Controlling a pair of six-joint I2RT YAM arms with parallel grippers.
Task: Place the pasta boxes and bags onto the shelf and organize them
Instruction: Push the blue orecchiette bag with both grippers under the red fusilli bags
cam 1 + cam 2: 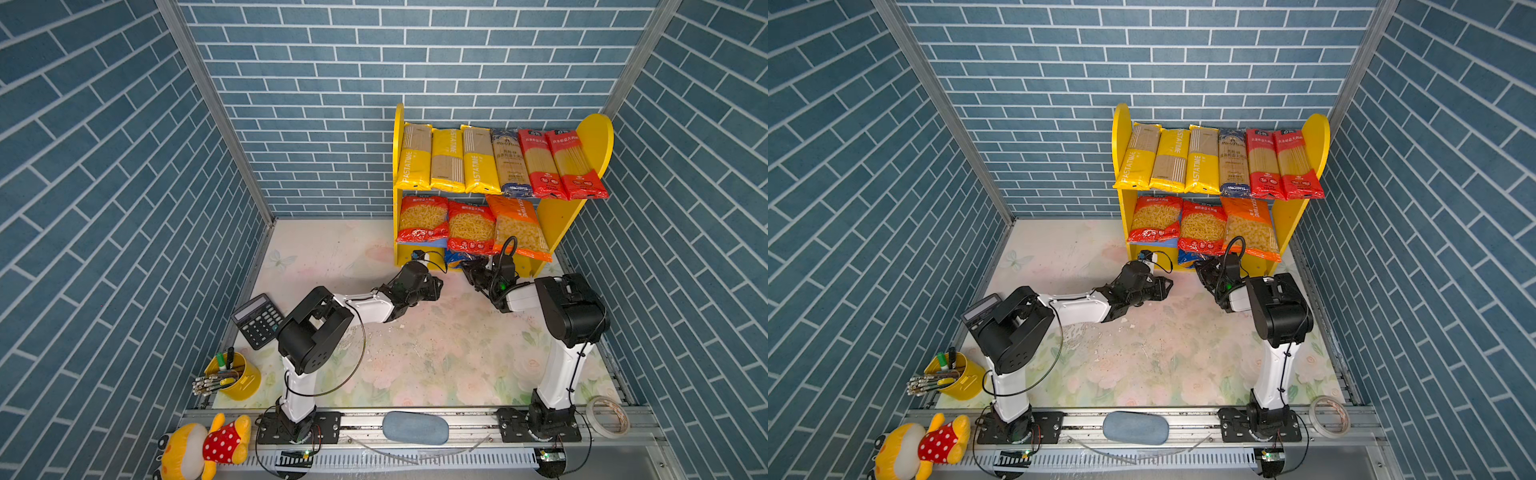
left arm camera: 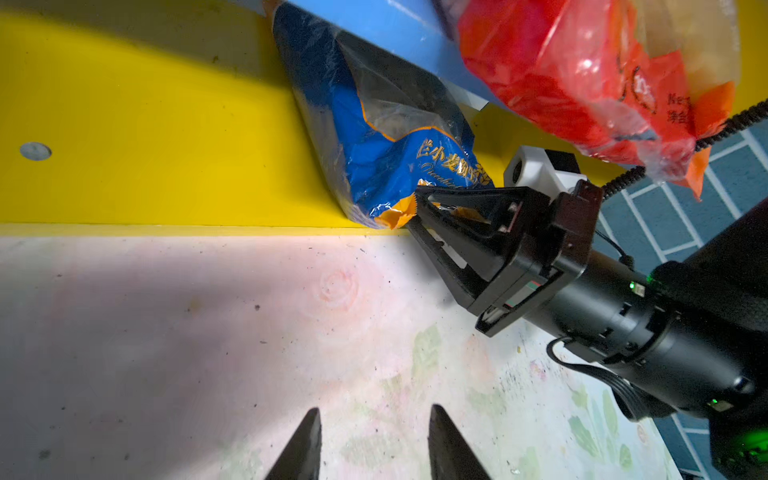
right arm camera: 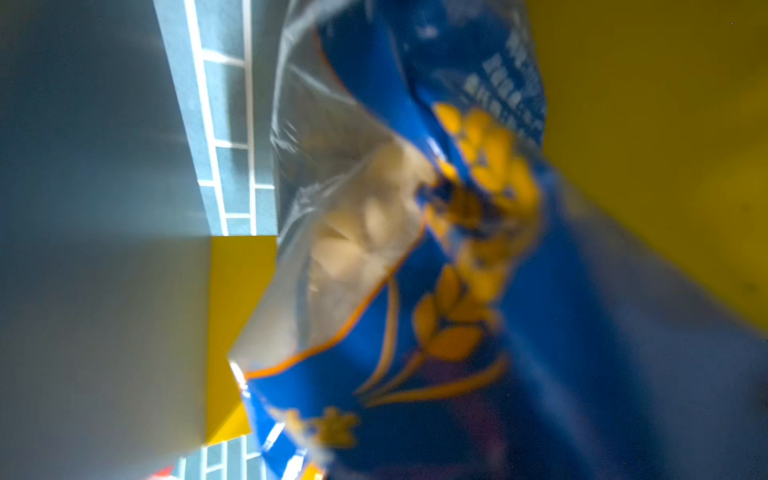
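The shelf [image 1: 594, 137] [image 1: 1316, 137] stands at the back right. Six long packs fill its upper board, and two red bags and an orange bag [image 1: 519, 226] lie on the lower one. A blue pasta bag [image 1: 455, 257] [image 1: 1187, 258] [image 2: 374, 145] [image 3: 457, 291] leans against the yellow base strip [image 2: 145, 124], its top under a red bag [image 2: 561, 70]. My right gripper [image 1: 466, 267] [image 2: 414, 210] has its jaws slightly apart around the bag's orange corner. My left gripper [image 1: 438, 286] [image 2: 375, 409] is open and empty over the floral table, just left of it.
A black calculator [image 1: 257, 320], a yellow pen cup [image 1: 235, 376] and a yellow plush toy [image 1: 203, 446] sit at the left. A tape roll [image 1: 607, 415] and a grey-blue pad [image 1: 415, 428] lie on the front rail. Brick-pattern walls close in three sides.
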